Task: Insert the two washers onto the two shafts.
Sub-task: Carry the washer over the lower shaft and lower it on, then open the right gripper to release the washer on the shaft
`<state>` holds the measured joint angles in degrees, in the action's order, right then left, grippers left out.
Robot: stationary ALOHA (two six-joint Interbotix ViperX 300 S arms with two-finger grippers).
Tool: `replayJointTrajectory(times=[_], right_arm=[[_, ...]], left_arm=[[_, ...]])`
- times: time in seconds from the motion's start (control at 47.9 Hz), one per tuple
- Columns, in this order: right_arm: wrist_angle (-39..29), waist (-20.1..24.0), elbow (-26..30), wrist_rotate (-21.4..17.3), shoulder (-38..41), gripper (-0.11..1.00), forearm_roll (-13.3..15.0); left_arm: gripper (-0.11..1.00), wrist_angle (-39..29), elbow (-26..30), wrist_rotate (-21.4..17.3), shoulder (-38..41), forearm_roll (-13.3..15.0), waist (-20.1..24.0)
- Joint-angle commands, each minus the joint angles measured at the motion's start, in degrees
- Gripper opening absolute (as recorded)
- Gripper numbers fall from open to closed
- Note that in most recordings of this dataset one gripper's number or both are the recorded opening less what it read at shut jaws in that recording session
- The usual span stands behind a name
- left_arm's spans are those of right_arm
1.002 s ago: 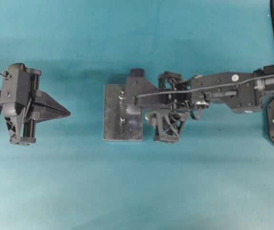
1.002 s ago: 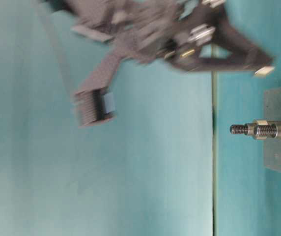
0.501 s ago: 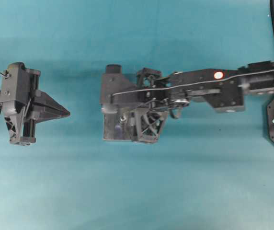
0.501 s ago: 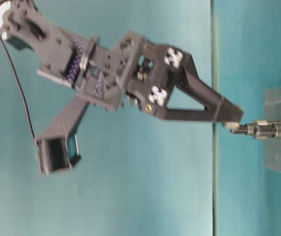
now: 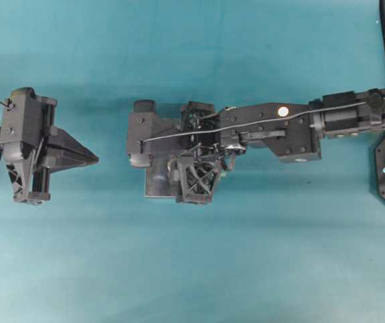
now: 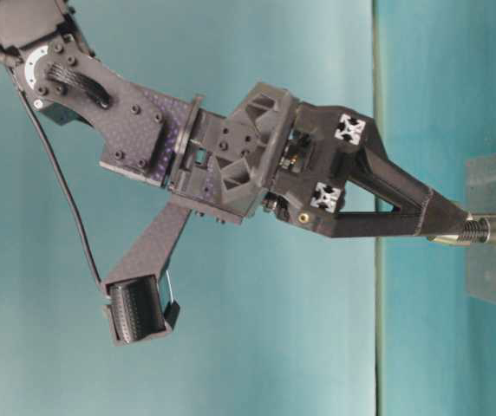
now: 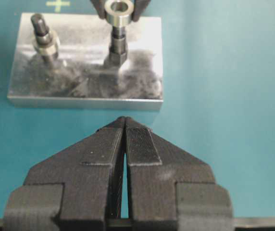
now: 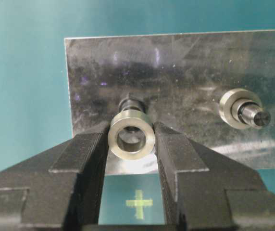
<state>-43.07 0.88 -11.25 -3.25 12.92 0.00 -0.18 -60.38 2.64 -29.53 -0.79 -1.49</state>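
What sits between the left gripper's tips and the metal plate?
Only bare teal table, seen in the left wrist view: the shut left gripper stops short of the plate.

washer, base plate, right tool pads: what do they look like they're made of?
Washer: bright machined metal, probably steel; smooth, with sharp highlights.
Base plate: dull grey metal, scuffed with smeary reflections.
Right tool pads: matte black, likely printed plastic; fine ribbing.
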Motion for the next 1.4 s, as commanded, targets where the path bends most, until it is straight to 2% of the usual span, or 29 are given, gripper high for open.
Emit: replayJointTrajectory(times=[0.0,0.313,0.71,0.772,0.856,0.96,1.065,1.169,1.378], right_arm=[[0.0,0.18,1.14,0.62,-0.7,0.34,-0.09],[-0.18,0.18,2.02,0.53,-0.18,0.34,-0.09],[-4.66,-0.44,5.27,0.35,3.08,0.34,-0.26],[-4.75,-0.62,5.54,0.35,3.34,0.4,-0.18],[-5.01,-0.88,5.98,0.09,3.52,0.57,-0.35],[-5.62,-0.62,6.24,0.18,3.34,0.69,-2.02],[-5.19,0.62,6.24,0.35,3.25,0.68,-4.48],[-4.75,1.58,6.24,0.35,3.43,0.68,-5.71],[-3.87,0.35,6.33,0.53,3.6,0.68,-5.01]], left_arm=[[0.0,0.53,0.88,0.18,-0.44,-0.09,0.0],[0.0,0.53,0.88,0.18,-0.44,0.0,-0.09],[0.0,0.53,0.88,0.18,-0.44,0.0,-0.09],[0.0,0.53,0.88,0.18,-0.44,0.0,0.0],[0.0,0.44,0.88,0.18,-0.44,0.0,-0.09],[0.0,0.53,0.97,0.18,-0.44,-0.09,0.0],[0.0,0.44,0.97,0.26,-0.44,0.0,0.0],[0.0,0.53,0.88,0.26,-0.44,-0.09,0.0],[0.0,0.53,1.14,0.26,-0.53,0.0,-0.09]])
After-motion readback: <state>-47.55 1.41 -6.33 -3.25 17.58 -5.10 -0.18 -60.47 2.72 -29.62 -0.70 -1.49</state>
